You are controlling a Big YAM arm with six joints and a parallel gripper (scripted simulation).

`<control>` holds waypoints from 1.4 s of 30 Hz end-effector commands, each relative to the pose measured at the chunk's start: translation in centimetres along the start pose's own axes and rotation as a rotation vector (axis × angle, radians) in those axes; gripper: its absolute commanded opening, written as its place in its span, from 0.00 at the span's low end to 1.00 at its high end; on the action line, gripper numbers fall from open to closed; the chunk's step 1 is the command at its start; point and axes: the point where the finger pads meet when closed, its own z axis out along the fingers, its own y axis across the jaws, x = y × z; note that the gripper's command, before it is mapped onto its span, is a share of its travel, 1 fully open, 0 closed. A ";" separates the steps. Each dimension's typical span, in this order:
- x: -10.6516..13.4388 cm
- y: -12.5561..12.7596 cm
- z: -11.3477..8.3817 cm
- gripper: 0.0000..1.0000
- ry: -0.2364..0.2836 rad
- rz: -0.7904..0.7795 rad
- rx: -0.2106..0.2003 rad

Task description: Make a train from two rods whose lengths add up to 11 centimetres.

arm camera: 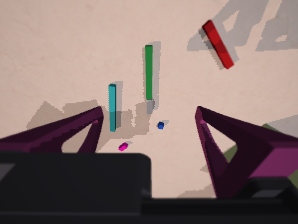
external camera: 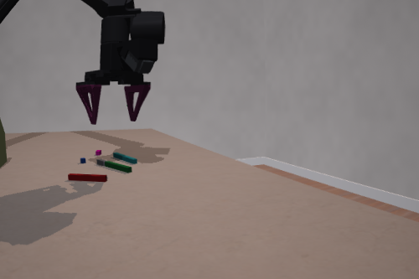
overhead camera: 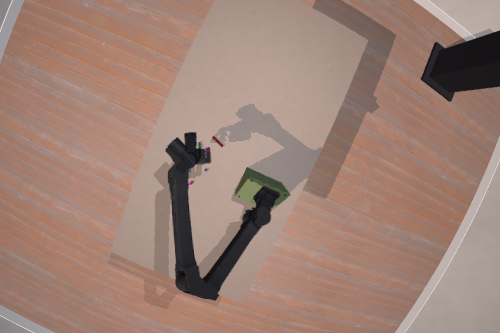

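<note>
My gripper (external camera: 113, 121) (arm camera: 149, 111) (overhead camera: 205, 155) is open and empty, and hangs well above the rods. Right below it a long green rod (external camera: 118, 167) (arm camera: 149, 72) and a short grey rod (external camera: 100, 162) (arm camera: 150, 105) lie flat, end to end in one line. A turquoise rod (external camera: 125, 157) (arm camera: 112, 105) lies parallel beside them, a small gap away. A red rod (overhead camera: 217, 141) (external camera: 87, 178) (arm camera: 218, 44) lies apart, at an angle. A small blue rod (overhead camera: 205, 169) (external camera: 83, 160) (arm camera: 160, 125) and a small magenta rod (overhead camera: 190, 183) (external camera: 98, 152) (arm camera: 123, 146) lie near the grey end.
The rods lie on a beige table top (overhead camera: 280, 57) (external camera: 251, 224). The arm's olive base block (overhead camera: 252, 184) (external camera: 2, 144) stands to one side of the rods. A black post (overhead camera: 465, 67) stands off the table, far from them.
</note>
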 end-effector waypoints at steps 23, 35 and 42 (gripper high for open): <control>-1.2 1.6 -11.0 1.00 -0.053 -0.031 -0.034; -0.9 1.7 -11.7 1.00 -0.044 -0.044 -0.022; -0.8 1.5 -11.5 1.00 -0.039 -0.037 -0.019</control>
